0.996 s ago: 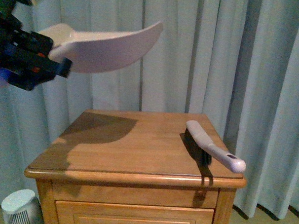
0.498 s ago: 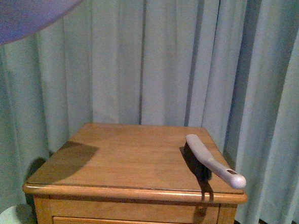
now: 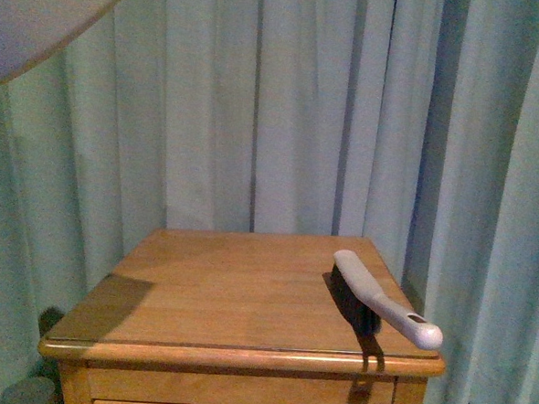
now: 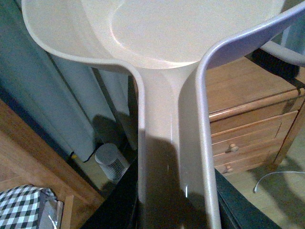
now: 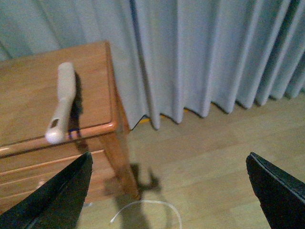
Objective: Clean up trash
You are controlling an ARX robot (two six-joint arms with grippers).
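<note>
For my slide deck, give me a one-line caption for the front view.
A hand brush lies near the wooden cabinet's right edge, dustpan raised at upper left, curtains behind.

3 views, 1 nightstand (image 3: 218, 295) shared by all.
Front: nightstand is faced head-on at mid-range, curtain (image 3: 303, 103) behind. Left wrist: set close behind dustpan (image 4: 162, 33), nightstand seen beyond. Right wrist: held high beside nightstand, angled downward; brush (image 5: 62, 98) is shared with front.

No text, label, brand or number is showing readably on the brush (image 3: 374, 295), the dustpan (image 4: 190, 28) or the wooden worktop (image 3: 227, 291) beneath the brush.
</note>
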